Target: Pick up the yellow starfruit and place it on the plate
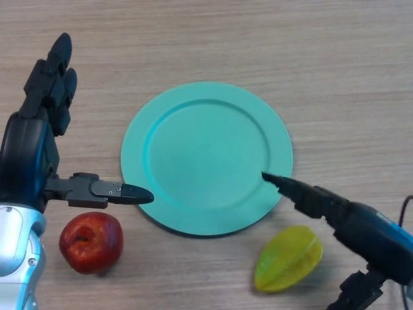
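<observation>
The yellow starfruit lies on the wooden table near the front right, just below the rim of the teal plate. The plate has nothing on it. My right hand is open and hovers right beside and above the starfruit, one finger reaching over the plate's right rim. My left hand is open at the left, fingers pointing away from me, its thumb stretched toward the plate's left rim.
A red apple sits at the front left, below my left thumb and left of the plate.
</observation>
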`<action>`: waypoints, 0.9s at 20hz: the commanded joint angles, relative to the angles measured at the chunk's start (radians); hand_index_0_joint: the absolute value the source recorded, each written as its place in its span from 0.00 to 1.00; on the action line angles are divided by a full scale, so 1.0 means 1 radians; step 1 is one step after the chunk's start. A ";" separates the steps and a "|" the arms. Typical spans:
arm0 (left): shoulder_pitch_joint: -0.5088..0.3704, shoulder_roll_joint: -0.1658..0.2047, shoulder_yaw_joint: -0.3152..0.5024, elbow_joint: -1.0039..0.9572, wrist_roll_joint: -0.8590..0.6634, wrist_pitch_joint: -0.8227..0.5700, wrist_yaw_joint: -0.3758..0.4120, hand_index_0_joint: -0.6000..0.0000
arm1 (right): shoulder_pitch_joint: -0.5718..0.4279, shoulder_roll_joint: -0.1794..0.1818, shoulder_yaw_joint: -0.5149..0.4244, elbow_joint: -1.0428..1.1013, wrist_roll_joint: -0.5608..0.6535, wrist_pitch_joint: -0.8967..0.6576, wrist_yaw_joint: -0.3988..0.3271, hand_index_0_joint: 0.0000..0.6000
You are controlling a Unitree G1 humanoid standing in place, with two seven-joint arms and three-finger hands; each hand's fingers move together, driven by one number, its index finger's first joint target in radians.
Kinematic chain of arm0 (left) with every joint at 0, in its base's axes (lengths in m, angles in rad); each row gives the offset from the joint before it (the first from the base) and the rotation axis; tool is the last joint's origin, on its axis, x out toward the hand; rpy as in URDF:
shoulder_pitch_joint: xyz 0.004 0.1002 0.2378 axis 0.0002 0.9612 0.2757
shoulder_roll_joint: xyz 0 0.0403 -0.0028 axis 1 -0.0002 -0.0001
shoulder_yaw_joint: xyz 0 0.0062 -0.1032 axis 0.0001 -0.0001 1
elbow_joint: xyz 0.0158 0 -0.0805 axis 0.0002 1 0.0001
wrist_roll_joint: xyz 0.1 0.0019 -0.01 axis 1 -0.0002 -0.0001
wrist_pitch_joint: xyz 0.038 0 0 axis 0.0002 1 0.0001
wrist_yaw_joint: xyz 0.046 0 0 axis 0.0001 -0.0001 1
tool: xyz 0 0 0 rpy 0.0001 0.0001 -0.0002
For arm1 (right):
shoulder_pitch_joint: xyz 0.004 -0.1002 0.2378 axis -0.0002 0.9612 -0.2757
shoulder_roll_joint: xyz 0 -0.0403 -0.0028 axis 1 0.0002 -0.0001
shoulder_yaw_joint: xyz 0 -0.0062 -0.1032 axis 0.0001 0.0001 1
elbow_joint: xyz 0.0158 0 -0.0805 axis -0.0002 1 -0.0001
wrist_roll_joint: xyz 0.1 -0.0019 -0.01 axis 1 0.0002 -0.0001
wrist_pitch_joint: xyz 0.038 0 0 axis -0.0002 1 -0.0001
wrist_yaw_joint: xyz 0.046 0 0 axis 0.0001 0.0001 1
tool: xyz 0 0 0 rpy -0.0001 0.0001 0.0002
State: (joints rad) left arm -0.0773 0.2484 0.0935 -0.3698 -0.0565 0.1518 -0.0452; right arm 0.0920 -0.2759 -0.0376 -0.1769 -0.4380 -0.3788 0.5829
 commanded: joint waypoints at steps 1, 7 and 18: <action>-0.038 0.026 0.045 -0.062 -0.011 -0.088 -0.002 1.00 | -0.027 -0.028 -0.024 -0.022 0.027 -0.148 -0.096 0.00; -0.048 0.023 0.034 -0.046 -0.008 -0.097 -0.003 1.00 | -0.029 -0.029 -0.015 0.039 0.053 -0.163 -0.116 0.75; -0.044 0.023 0.031 -0.042 0.015 -0.105 -0.006 1.00 | -0.017 -0.017 0.012 0.123 0.096 -0.164 -0.142 1.00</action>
State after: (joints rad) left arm -0.0897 0.2476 0.0849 -0.3532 -0.0559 0.1526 -0.0490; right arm 0.0874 -0.2752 -0.0011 -0.0139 -0.3997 -0.4779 0.4872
